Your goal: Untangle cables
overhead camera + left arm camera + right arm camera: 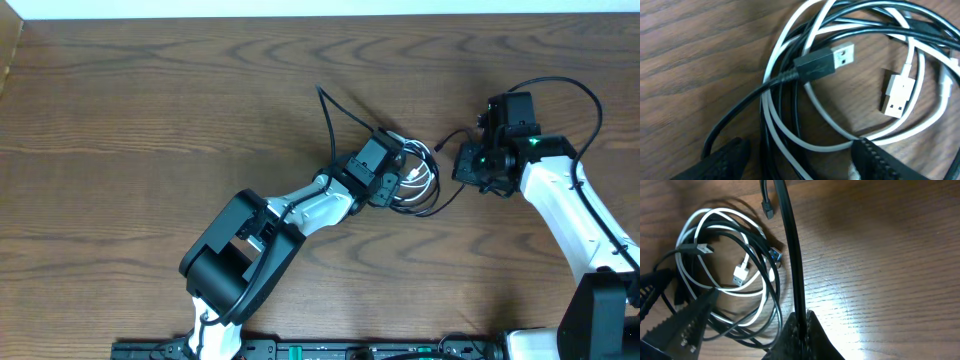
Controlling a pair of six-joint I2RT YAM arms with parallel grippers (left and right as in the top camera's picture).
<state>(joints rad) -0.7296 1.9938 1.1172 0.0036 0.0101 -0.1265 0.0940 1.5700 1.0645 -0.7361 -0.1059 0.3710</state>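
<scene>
The black cable (740,107) and the white cable (771,70) lie coiled together in one tangle on the wooden table (150,120), seen from overhead as a small bundle (424,180). A black USB plug (825,62) and a white USB plug (896,94) rest inside the loops. My left gripper (800,152) is open, with its fingers on either side of several strands; overhead it is over the tangle's left side (405,172). My right gripper (801,325) is shut on a straight run of the black cable (790,245), just right of the tangle (462,163). That cable's small plug end (768,209) lies free beyond it.
The black strand (335,110) at the back left is the left arm's own wire. The right arm's own thick wire (590,95) loops above its wrist. The table's back edge (320,18) runs along the top, and the left arm's base (235,265) stands at the front.
</scene>
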